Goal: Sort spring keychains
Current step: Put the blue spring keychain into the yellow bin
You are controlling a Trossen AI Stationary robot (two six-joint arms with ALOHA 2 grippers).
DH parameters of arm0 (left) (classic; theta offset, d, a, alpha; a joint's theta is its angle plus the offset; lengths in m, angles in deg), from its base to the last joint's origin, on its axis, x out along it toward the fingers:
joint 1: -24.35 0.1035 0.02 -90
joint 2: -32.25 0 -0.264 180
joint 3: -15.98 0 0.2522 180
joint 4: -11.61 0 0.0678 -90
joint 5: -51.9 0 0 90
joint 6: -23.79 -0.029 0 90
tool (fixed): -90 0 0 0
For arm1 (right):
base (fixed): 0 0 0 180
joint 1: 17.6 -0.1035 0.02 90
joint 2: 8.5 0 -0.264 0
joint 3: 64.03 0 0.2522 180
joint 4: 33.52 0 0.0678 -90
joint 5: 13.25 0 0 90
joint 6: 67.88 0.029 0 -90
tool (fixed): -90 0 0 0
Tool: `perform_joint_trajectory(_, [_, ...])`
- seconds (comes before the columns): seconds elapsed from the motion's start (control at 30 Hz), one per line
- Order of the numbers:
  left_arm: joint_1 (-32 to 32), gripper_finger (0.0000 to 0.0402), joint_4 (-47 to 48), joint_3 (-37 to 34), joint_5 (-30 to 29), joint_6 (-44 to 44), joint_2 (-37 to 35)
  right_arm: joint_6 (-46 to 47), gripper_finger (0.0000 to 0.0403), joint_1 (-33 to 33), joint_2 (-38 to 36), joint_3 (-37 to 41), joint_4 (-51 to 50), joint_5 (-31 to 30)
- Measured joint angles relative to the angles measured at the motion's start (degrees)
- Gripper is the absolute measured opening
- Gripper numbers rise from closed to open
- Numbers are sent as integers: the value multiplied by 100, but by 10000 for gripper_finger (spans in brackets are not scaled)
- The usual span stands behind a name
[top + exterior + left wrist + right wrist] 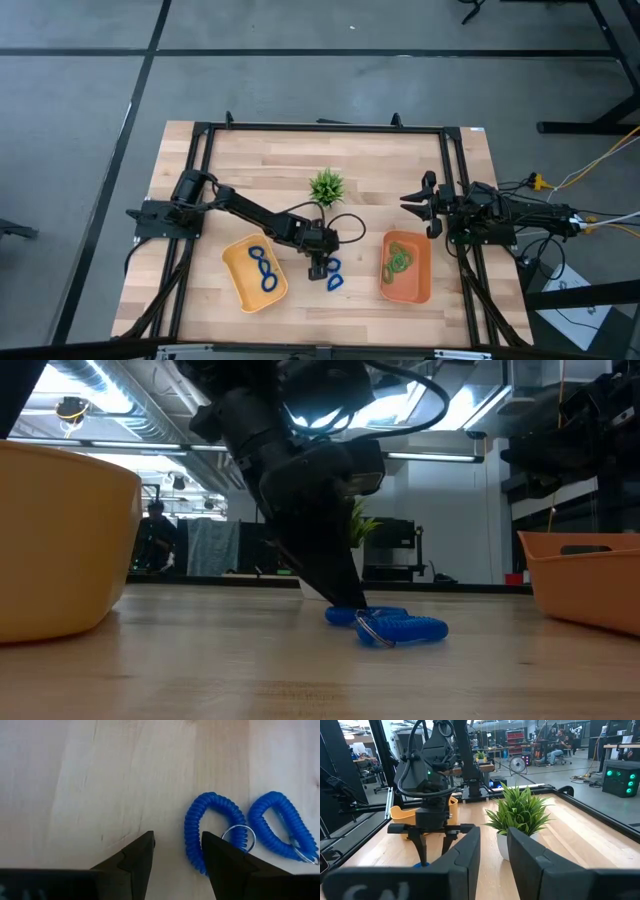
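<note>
Two dark blue spring keychains [215,827] [280,827] lie flat on the wood side by side, also seen as the blue pair [334,273] in the high view. My left gripper [177,837] is open and points down at the table right beside them, with bare wood and one side of the nearer keychain's coil between its fingers. More blue keychains [263,267] lie in the yellow tray [240,285]. Green keychains [398,260] lie in the orange tray [415,288]. My right gripper [420,210] is open and waits near the table's right edge. My left gripper comes from above, pointing down. One fingertip [212,845] stands at the edge of the nearer blue keychain's coil [192,837], and the low view shows the fingertip [340,600] down at that coil [350,617]. I cannot tell whether it touches.
A small spiky green plant in a white pot [326,187] stands at the table's middle, on the far side of the left gripper. A black frame rail [320,128] runs around the table. Bare wood lies between the two trays [350,300] and along the near edge.
</note>
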Motion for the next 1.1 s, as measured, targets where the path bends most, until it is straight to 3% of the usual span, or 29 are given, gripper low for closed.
perform_joint_trajectory(0.53, [2,102,784,19,-619,112,-30,0,97,-1,1,0,1,0])
perform_joint_trajectory(1.1, [7,97,1147,13,-837,116,-26,0,97,-1,0,0,1,0])
